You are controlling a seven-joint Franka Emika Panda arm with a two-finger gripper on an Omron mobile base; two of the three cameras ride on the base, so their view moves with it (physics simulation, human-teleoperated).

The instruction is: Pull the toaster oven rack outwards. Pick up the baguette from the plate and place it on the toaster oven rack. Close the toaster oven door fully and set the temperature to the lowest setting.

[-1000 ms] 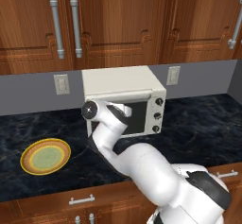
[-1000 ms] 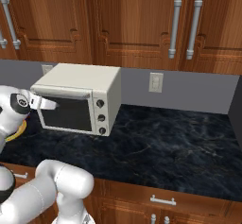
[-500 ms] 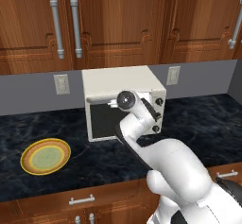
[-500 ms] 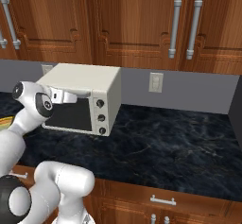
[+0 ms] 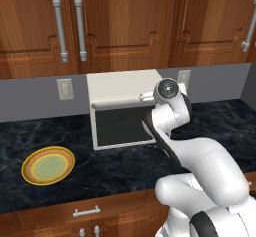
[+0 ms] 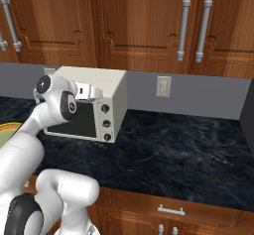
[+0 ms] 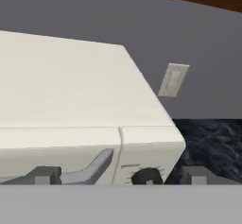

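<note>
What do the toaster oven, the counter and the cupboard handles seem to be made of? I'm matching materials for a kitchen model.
Toaster oven: likely painted metal, matte cream, with no glare on its flat top.
Counter: probably polished stone, black with pale veins.
Cupboard handles: apparently brushed metal, grey with soft highlights.

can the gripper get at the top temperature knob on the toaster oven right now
Probably yes. The open gripper hovers at the toaster oven's upper right front corner, the top knob sits between its fingertips, and nothing stands between them.
</note>
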